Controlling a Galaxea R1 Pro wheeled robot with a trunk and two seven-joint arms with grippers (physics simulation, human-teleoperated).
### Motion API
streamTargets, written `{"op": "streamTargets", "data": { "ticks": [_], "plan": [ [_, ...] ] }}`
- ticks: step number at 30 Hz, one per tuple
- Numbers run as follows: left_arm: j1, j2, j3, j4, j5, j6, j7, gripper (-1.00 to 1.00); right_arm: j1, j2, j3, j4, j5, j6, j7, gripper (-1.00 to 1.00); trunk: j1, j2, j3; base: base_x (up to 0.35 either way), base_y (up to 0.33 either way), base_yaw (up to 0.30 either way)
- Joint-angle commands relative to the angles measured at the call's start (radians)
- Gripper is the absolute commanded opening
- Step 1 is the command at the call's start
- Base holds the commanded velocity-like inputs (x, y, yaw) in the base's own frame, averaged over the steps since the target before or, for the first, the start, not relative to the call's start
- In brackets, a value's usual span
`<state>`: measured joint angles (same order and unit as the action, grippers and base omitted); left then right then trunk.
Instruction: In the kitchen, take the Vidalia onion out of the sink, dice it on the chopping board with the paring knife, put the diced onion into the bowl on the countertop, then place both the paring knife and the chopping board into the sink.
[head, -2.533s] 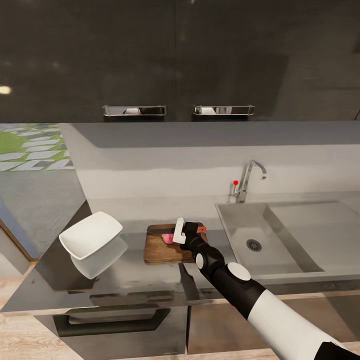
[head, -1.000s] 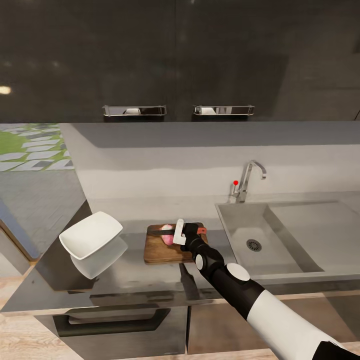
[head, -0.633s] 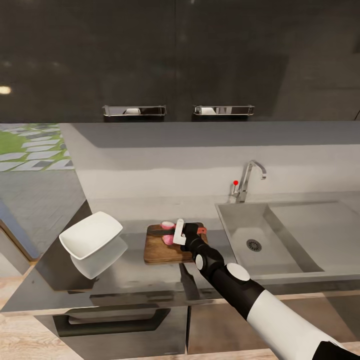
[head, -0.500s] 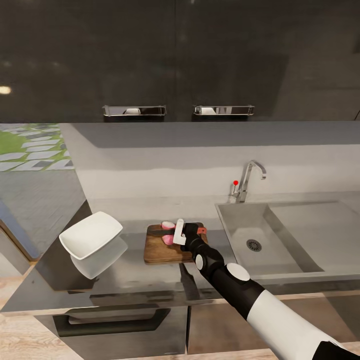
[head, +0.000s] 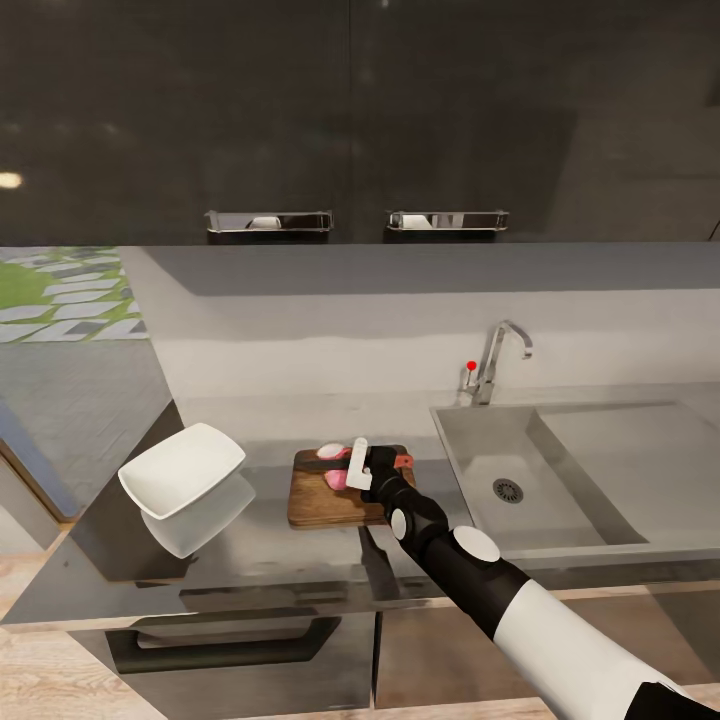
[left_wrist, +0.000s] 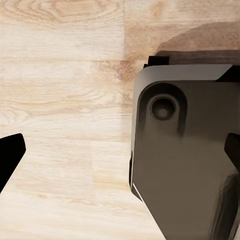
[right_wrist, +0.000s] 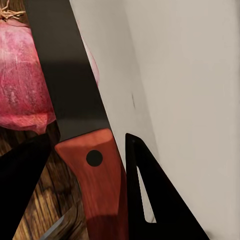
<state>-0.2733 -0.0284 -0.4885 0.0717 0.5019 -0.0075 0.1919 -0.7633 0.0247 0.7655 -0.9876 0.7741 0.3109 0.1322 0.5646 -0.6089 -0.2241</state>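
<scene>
In the head view the chopping board lies on the countertop left of the sink. The Vidalia onion is in two pinkish pieces: one at the board's far edge, one beside my right gripper. That gripper is shut on the paring knife, its dark blade pointing left between the pieces. The right wrist view shows the orange-red handle between the fingers, the blade against an onion piece. The white bowl sits at left. My left gripper hangs open over the floor.
A chrome tap with a red-tipped lever stands behind the sink, which has a drain. Black upper cabinets hang above the wall. Grey drawer fronts with a long black handle lie below the countertop.
The whole onion by the gripper has split in two. One piece has come to rest at the board's far edge, and the knife blade now lies between the pieces.
</scene>
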Motion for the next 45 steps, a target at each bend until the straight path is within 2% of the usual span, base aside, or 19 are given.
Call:
{"op": "streamTargets", "data": {
  "ticks": [1,40,43,44,45],
  "plan": [
    [-0.001,-0.001,-0.008,0.002,0.007,-0.001,0.001,1.0,-0.001,0.0,0.002,0.046,0.005,0.007,0.007,-1.0,0.0,-0.001,-0.002,0.0,0.0,0.0],
    [-0.001,-0.001,-0.008,0.002,0.007,-0.001,0.001,1.0,-0.001,0.001,0.009,0.08,0.007,-0.011,0.01,-1.0,0.0,-0.001,-0.002,0.0,0.0,0.0],
    [-0.001,-0.001,-0.008,0.003,0.007,0.0,0.001,1.0,-0.001,0.002,-0.004,0.053,-0.015,-0.048,0.009,-1.0,0.0,-0.001,-0.002,0.0,0.0,0.0],
    [-0.001,-0.001,-0.008,0.003,0.007,-0.001,0.001,1.0,-0.001,0.002,-0.02,0.037,-0.03,-0.051,0.009,-1.0,0.0,-0.001,-0.002,0.0,0.0,0.0],
    [-0.001,-0.001,-0.008,0.003,0.007,-0.001,0.001,1.0,-0.001,0.0,-0.065,0.005,-0.058,-0.054,0.01,-1.0,0.0,-0.001,-0.002,0.0,0.0,0.0]
  ]
}}
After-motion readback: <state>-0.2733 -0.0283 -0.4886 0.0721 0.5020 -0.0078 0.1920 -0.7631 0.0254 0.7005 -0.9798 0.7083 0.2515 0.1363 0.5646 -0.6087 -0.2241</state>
